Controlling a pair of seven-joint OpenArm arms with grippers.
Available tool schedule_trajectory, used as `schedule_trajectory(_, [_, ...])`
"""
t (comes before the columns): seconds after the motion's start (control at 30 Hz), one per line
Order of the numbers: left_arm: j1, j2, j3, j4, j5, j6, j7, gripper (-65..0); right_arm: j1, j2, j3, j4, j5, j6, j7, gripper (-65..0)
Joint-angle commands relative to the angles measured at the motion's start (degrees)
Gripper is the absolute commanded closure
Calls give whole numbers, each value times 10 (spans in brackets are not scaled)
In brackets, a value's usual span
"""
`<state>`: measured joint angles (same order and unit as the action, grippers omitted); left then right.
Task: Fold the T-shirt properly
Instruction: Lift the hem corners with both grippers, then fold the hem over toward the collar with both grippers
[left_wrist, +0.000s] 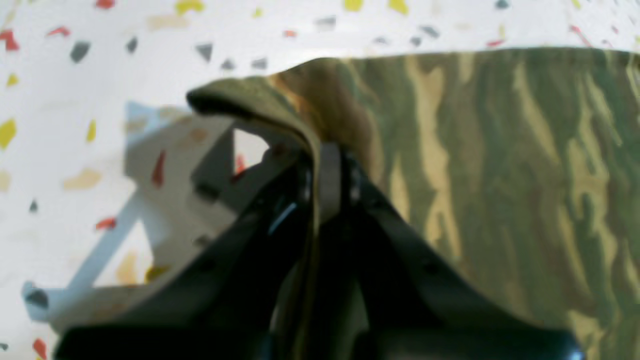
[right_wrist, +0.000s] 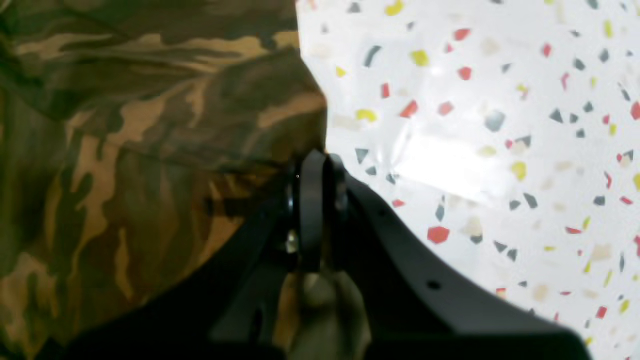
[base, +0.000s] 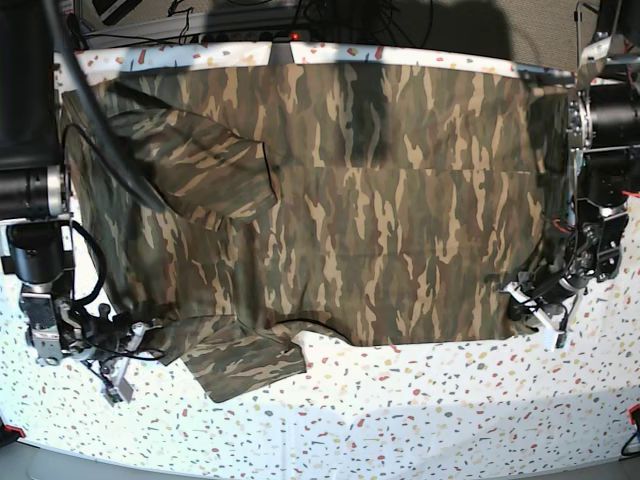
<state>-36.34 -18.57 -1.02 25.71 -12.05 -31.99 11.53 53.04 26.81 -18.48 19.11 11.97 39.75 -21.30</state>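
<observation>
- Black right gripper (base: 140, 330) sits low at the near left corner of the tabletop in the base view, beside the near sleeve of the T-shirt; its fingers (right_wrist: 312, 210) are pressed together, and in the right wrist view camouflage cloth bunches against the tips and shows between the fingers lower down, so it has the T-shirt pinched at its edge.
- Large short-sleeved camouflage T-shirt (base: 380, 200) in olive, brown and tan cloth lies spread across the tabletop from the left edge almost to the right edge, reaching up to the far edge.
- One sleeve (base: 195, 165) lies folded over the body near the far left corner, while the other sleeve (base: 245, 360) juts toward the near edge, left of the middle.
- A faint crease runs across the body about midway between the far edge and the shirt's near border.
- White tabletop (base: 400, 420) speckled with red, yellow and grey flecks shows bare along the near edge and in a strip at the right edge.
- Black left gripper (base: 520, 290) sits at the near right corner of the shirt, close to the right edge of the tabletop; its fingers (left_wrist: 330, 180) are fully closed on a raised fold of the shirt's border, which arches up over the tips in the left wrist view.
- Beside that fold, the gripper's shadow falls on the bare speckled surface.
</observation>
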Motion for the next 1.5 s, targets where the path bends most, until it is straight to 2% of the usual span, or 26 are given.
schedule_trajectory(0.0, [-17,-9,-1,20,-27,-6,-8,0,23,12,1,18,17,3,-1,0])
schedule_trajectory(0.1, [-16,-17,-1,38,-72,-6,13,0,20,25,1,43,49,3,-39,0])
schedule_trajectory(0.23, [0,-25,-1,73,-80,-6,27,0,2,51,1,86,103,3,-57,0])
schedule_trajectory(0.43, [91,-32,-1,227,-127,-5,48,0,-80,97,1,213,190,3,-83,0])
schedule_trajectory(0.47, [110,-33,-1,260,-131,7,54,0,-101,108,1,242,206,3,-85,0])
schedule_trajectory(0.53, [147,-34,-2,319,-127,33,71,0,-142,130,1,302,240,3,-90,0])
schedule_trajectory(0.63, [198,-34,-17,383,-103,47,70,0,-202,165,1,387,284,3,-92,0])
schedule_trajectory(0.8, [269,-34,-80,455,-106,52,67,0,-276,211,14,494,288,-31,-101,0])
schedule_trajectory(1.07, [378,-34,-172,578,-136,52,69,0,-409,216,155,594,318,-38,-126,0])
schedule_trajectory(1.47, [469,-34,-183,665,-135,52,84,0,-605,216,328,708,318,-38,-129,0])
